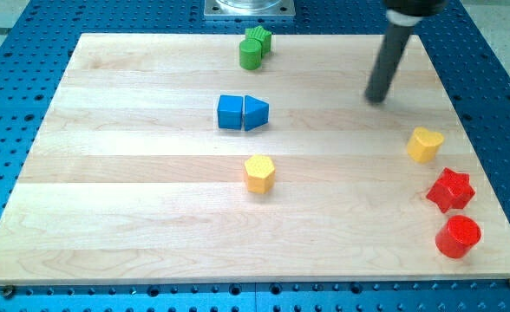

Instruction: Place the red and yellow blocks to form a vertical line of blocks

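Nearest the view's bottom, a red cylinder (458, 237) is sitting close to the board's (134, 217) right corner. Just above it a red star (450, 190) is lying, near but apart from the cylinder. Higher still, toward the view's right edge, a yellow heart (425, 144) is resting, so these three are making a loose column that is slanting slightly leftward as it climbs. A yellow hexagon (259, 173) is standing well apart from them, near the board's middle.

Above the hexagon, a blue cube (230, 112) and a blue triangle (255, 113) are touching side by side. At the view's top, a green cylinder (251, 54) is touching a green star (259, 38) behind it.

The arm carries no gripper, only a dark rod, so nothing is being held. My tip (376, 98) is moving just over bare wood in the upper right, above and left of the yellow heart, well apart from every block.

The board is lying on a blue perforated table (12, 87), and a grey metal base (251, 9) is showing at the top edge. No writing or brand mark can be read anywhere.
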Available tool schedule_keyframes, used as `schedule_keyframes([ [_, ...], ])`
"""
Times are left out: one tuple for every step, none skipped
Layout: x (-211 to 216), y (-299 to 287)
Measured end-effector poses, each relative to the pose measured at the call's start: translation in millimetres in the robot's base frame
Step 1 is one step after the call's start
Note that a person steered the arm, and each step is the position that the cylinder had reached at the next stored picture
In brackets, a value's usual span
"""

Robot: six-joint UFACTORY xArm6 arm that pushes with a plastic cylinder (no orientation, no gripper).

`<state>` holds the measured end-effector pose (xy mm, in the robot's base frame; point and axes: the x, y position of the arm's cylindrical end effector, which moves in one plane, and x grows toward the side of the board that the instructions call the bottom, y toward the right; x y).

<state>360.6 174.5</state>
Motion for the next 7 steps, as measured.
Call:
schedule_keyframes([
  [51.2,38.7],
  [62.9,64.2],
  [61.9,65.4],
  [32.0,-4.4],
  [78.3,-80.2],
  [173.1,-95.3],
  [184.8,-192.8],
])
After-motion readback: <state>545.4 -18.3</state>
